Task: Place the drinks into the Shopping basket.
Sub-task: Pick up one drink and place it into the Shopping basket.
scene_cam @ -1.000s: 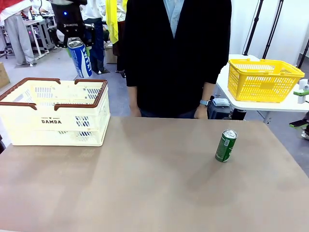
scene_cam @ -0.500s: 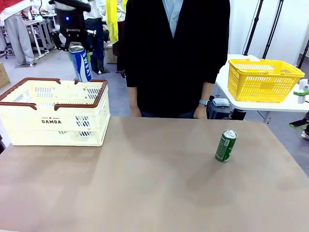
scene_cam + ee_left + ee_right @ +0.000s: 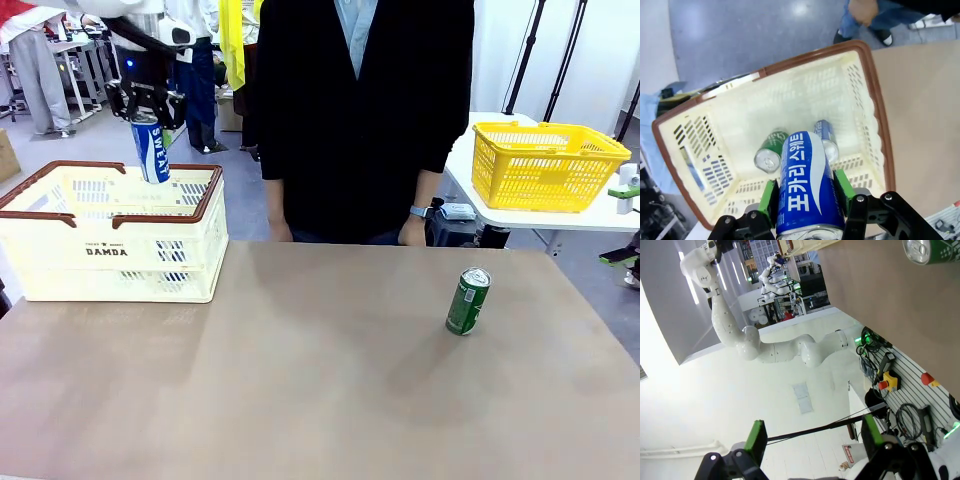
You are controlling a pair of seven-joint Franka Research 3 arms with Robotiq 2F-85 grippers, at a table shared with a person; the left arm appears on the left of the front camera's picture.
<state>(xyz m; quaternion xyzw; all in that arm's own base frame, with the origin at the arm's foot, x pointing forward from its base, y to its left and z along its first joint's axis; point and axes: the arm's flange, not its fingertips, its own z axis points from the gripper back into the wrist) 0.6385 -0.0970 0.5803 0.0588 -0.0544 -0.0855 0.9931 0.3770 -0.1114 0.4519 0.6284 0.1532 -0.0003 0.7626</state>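
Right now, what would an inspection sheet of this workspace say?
Surface: brown table, flat.
Job's things: blue can hangs over the Shopping basket; a green can and a second blue can lie inside; dark green can stands on the table.
Clutter: nothing seen.
Grippers: left gripper shut on the blue can; right gripper open, holding nothing.
Cables: coiled cables by a slatted panel.
Surroundings: person at the far side; yellow basket on a side table.
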